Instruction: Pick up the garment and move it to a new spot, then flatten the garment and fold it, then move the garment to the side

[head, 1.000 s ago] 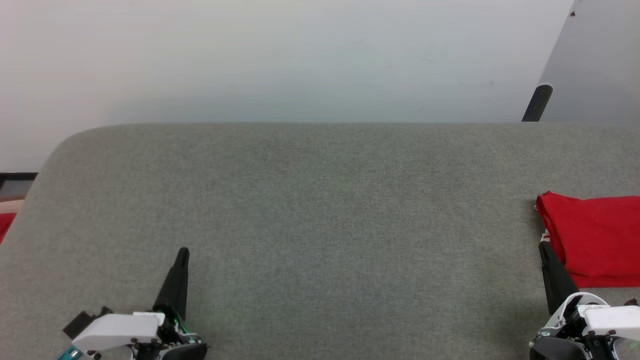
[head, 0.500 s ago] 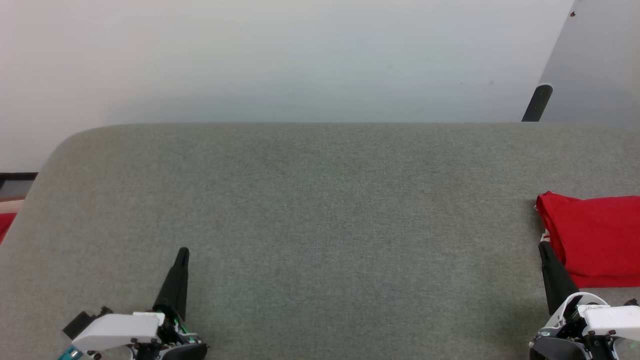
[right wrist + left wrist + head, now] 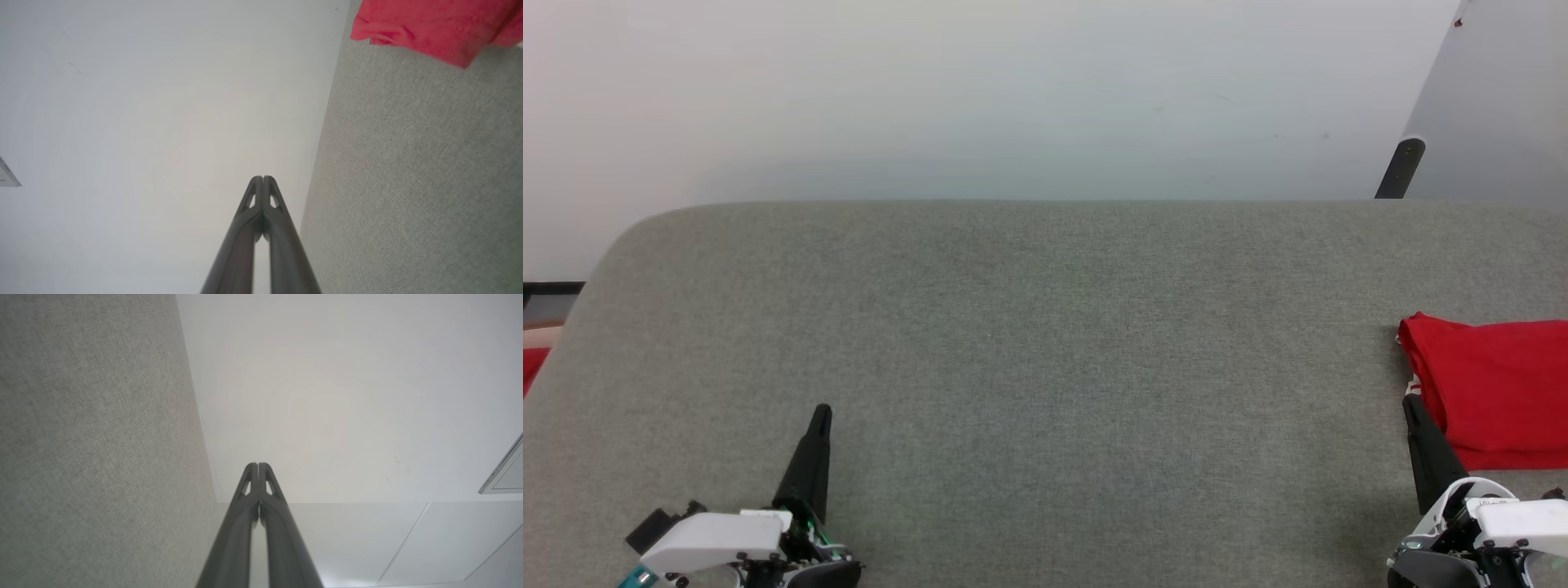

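Stillness is the whole of the change: across the last second nothing on the grey tabletop shifts, neither arm nor cloth. The garment lies folded as a plain red rectangle at the tabletop's right edge and runs out of the head view there. Its near-left corner is just beside the right gripper; whether the fingertips touch the cloth I cannot tell from this angle. That gripper's two dark fingers are pressed together with nothing between them. This is plain in the right wrist view, where the red cloth sits apart at the upper right. The left gripper rests toward the tabletop's front edge on the left, well apart from the garment, its fingers likewise together and empty. The shirt is folded and set off to the side, and both grippers are free of it and idle. The task therefore reads as finished, or in its last settling, with no step apparently left to do.
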{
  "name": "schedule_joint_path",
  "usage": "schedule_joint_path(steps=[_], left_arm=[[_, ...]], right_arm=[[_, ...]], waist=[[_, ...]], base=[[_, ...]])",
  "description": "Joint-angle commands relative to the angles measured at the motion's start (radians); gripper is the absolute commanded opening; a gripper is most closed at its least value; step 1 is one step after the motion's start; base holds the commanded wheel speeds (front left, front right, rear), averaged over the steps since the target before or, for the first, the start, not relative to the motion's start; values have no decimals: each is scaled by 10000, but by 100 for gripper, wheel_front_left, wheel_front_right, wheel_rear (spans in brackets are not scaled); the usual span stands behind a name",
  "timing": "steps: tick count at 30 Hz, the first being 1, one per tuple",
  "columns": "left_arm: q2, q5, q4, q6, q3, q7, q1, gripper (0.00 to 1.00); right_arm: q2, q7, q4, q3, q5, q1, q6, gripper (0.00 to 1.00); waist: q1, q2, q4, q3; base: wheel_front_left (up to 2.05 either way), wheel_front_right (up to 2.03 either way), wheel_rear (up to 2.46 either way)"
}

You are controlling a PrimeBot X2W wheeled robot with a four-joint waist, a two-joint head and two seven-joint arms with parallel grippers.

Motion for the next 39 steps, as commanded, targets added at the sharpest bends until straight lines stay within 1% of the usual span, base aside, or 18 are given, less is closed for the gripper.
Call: schedule_joint_path(steps=[1, 39], left_arm=[[-19, 32, 14, 18, 32, 22, -110, 0], [-23, 44, 14, 18, 40, 33, -110, 0]], right_arm=[[27, -6, 8, 2, 41, -22, 4, 0], [28, -7, 8, 3, 42, -22, 4, 0]], waist=[[0, 0, 0, 0], [0, 0, 0, 0]], base=[[0, 0, 0], [0, 0, 0]])
